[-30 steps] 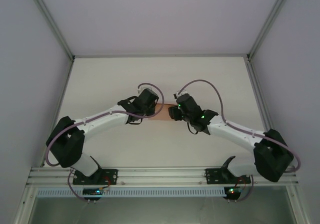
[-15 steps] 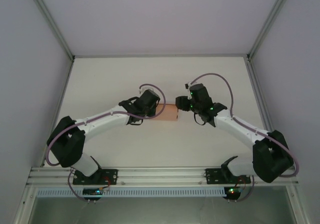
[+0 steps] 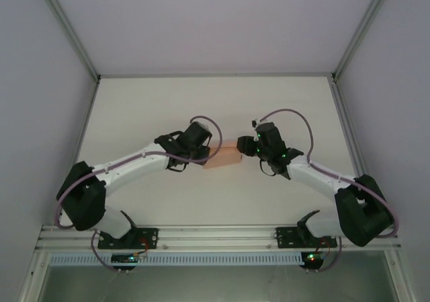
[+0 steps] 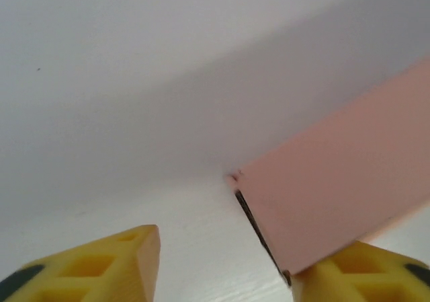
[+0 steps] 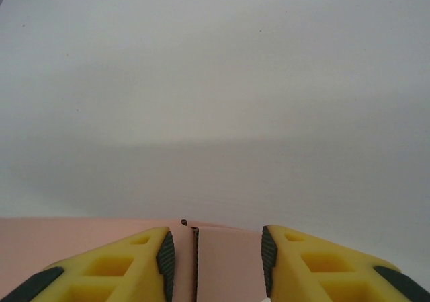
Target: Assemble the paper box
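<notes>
Lab test cell: white table [image 3: 168,107], plain enclosure walls [image 3: 40,80], aluminium frame rail [image 3: 222,235].

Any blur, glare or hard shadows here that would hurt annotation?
Top external: evenly lit and sharp, no glare, the paper box clear between the arms. Left wrist: the box is so close its edges go soft, with a broad soft shadow across the background. Right wrist: yellow fingers crisp, a faint grey band across the pale background.

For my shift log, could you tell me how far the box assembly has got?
Done: the paper box already has folded sides. In hand: the left gripper is open at one end, the right gripper straddles the other. Left: that end's seam looks unclosed.
</notes>
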